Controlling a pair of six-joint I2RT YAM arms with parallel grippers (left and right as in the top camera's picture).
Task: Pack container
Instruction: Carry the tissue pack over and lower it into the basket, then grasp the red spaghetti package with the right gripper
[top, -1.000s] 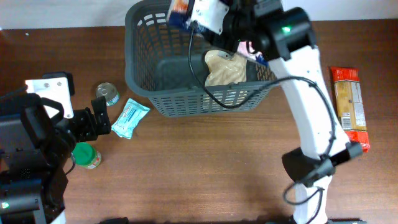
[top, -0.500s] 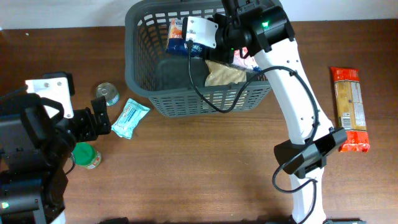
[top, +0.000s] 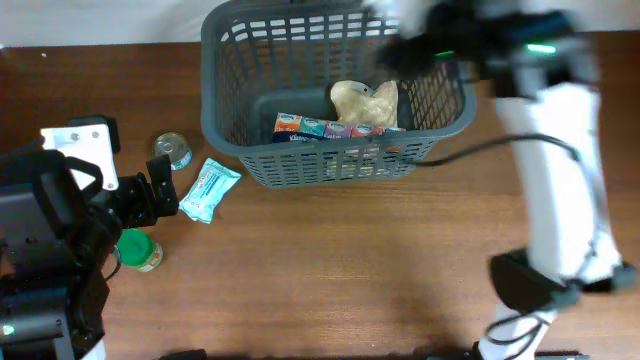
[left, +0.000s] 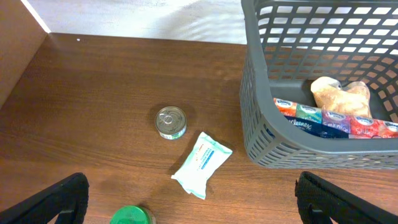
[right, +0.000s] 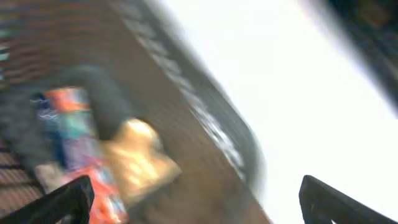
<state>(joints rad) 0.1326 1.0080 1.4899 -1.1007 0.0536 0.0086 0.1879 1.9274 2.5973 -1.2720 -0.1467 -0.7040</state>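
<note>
The basket (top: 225, 110) stands at the far edge of the surface (top: 350, 260). The left wrist view shows the striped packet (left: 336, 121) inside it sharply, while the right wrist view is blurred; its print is unreadable. Left of the basket lie a can (left: 170, 121) and wipes (left: 201, 163). The left fingers (left: 56, 199) are spread wide and empty, as are the right fingers (right: 56, 199).

The left hand (top: 163, 187) is held high, fingers spread wide; the blurred right hand (right: 196, 206) likewise gapes.
</note>
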